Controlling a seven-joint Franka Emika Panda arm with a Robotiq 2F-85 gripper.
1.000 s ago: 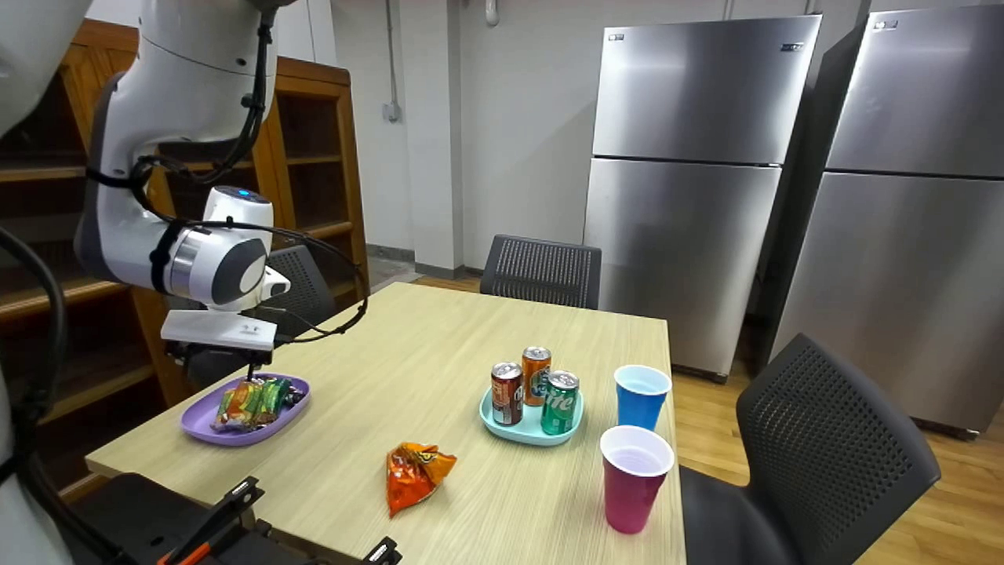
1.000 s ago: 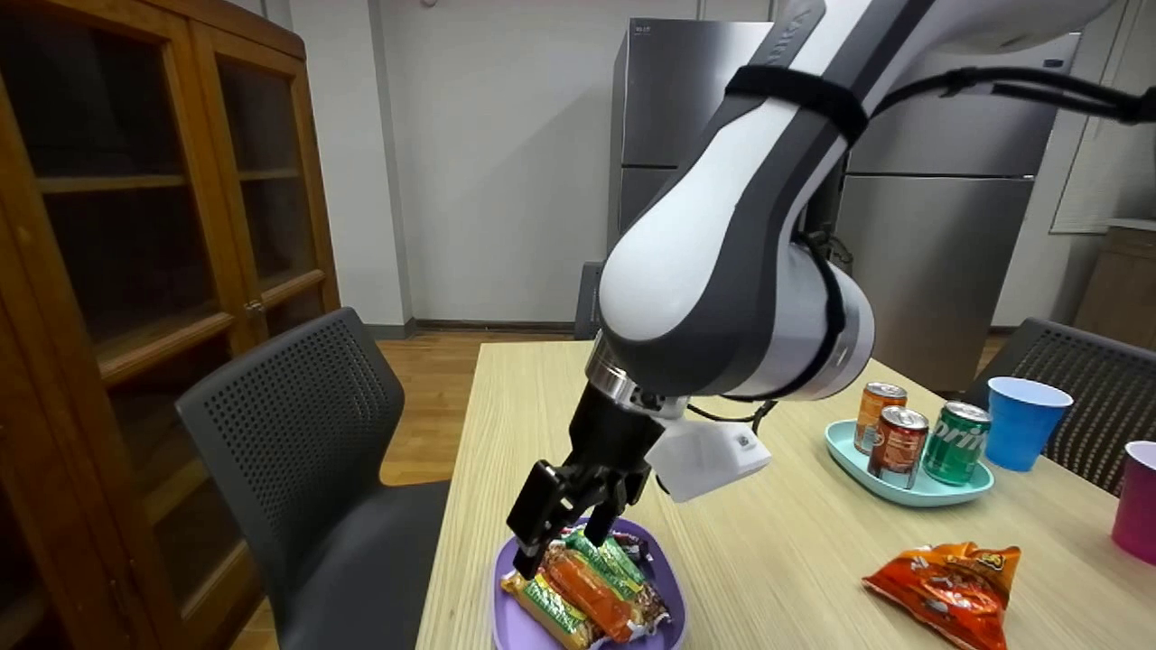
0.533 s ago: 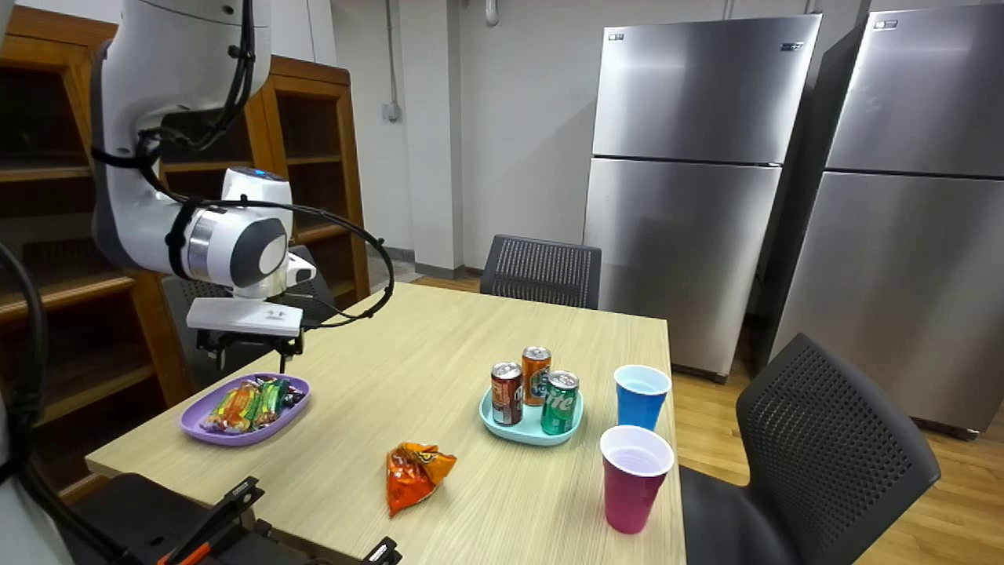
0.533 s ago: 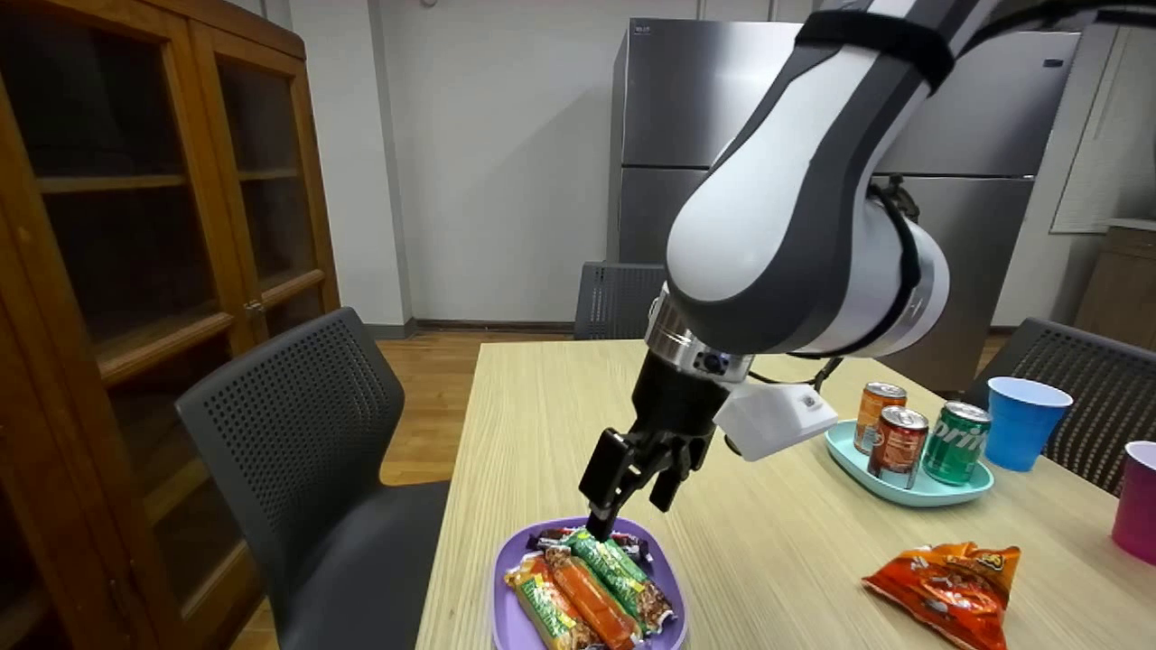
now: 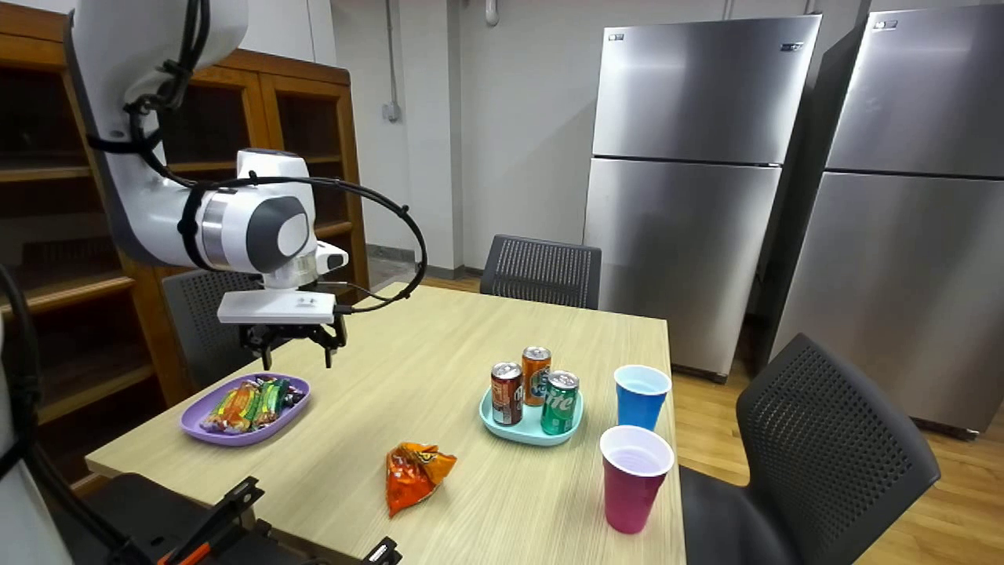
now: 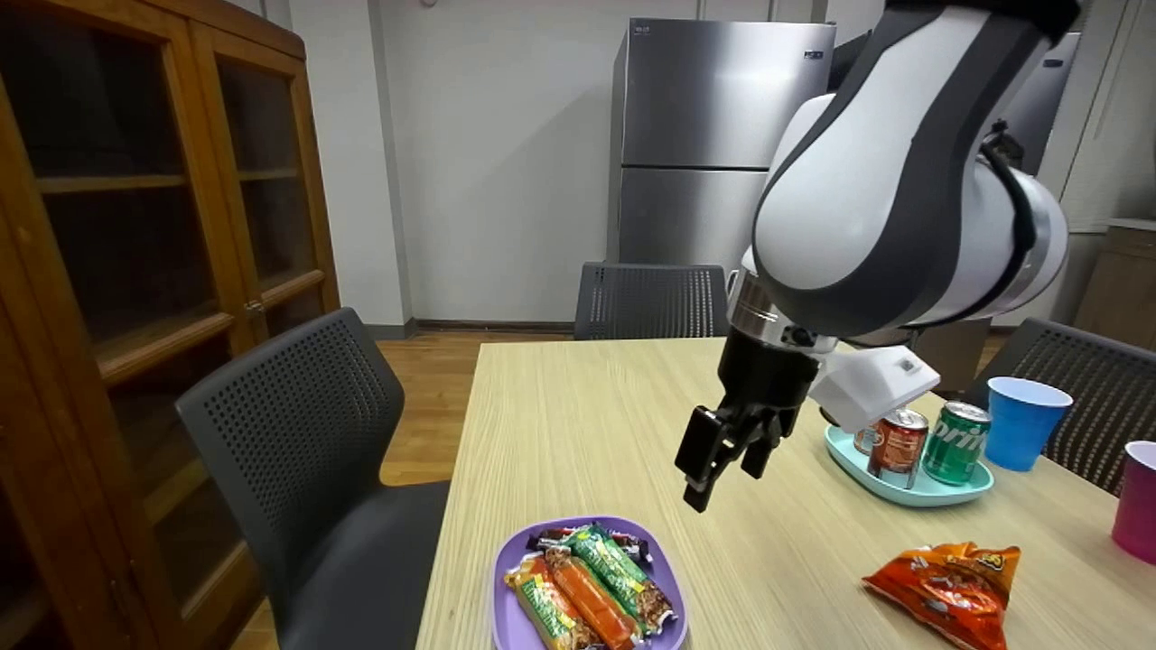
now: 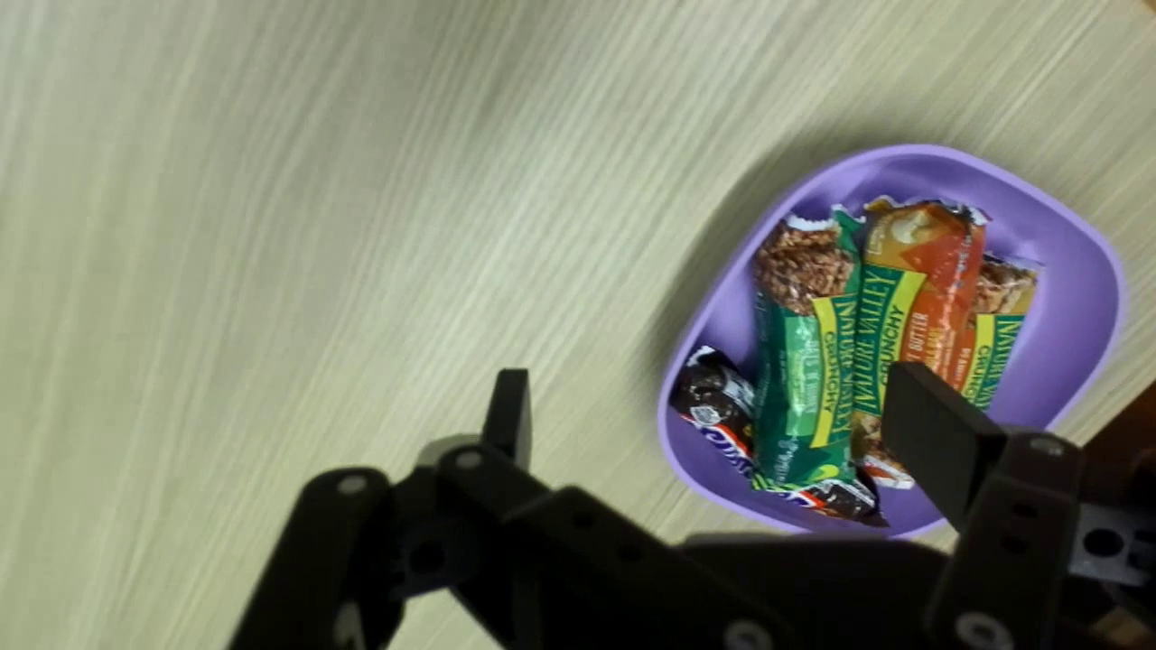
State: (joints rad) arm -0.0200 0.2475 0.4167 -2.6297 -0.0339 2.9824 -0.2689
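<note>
Three granola bars (image 7: 883,343) in a purple tray (image 7: 1075,298), end effector (image 5: 297,364) hovering above the worktop (image 6: 560,433) near it, jaws spread wide

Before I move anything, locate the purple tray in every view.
In an exterior view, the purple tray is at lower left.
In an exterior view, the purple tray is at bottom center, cut by the picture's edge.
In the wrist view, the purple tray is right of center, partly covered by the open end effector.
Shared landmark: the green-wrapped bar inside it.
</note>
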